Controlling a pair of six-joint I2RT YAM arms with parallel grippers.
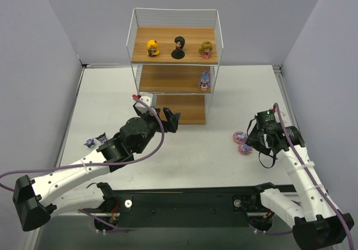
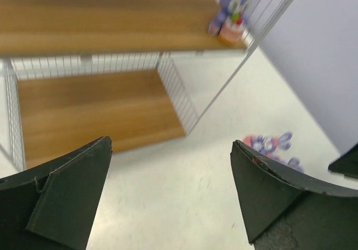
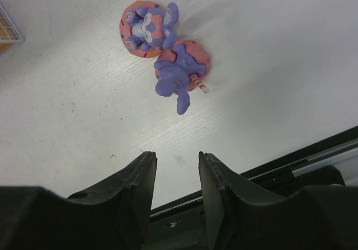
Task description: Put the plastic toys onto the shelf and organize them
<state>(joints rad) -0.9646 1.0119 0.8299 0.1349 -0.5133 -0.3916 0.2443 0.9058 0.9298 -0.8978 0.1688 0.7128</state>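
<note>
Left fingers gape wide, empty, facing the shelf; right fingers, narrowly parted, empty, low in frame beneath two bunny toys.

My work surface is a white table, matte, with faint specks and scuffs up close. Pale grey walls stand around it on my left, my right and the far side.

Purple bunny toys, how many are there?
3. One bunny stands on the middle board of the shelf, right end; two bunnies touch on the table by the right gripper. Others may hide behind arms.
</note>
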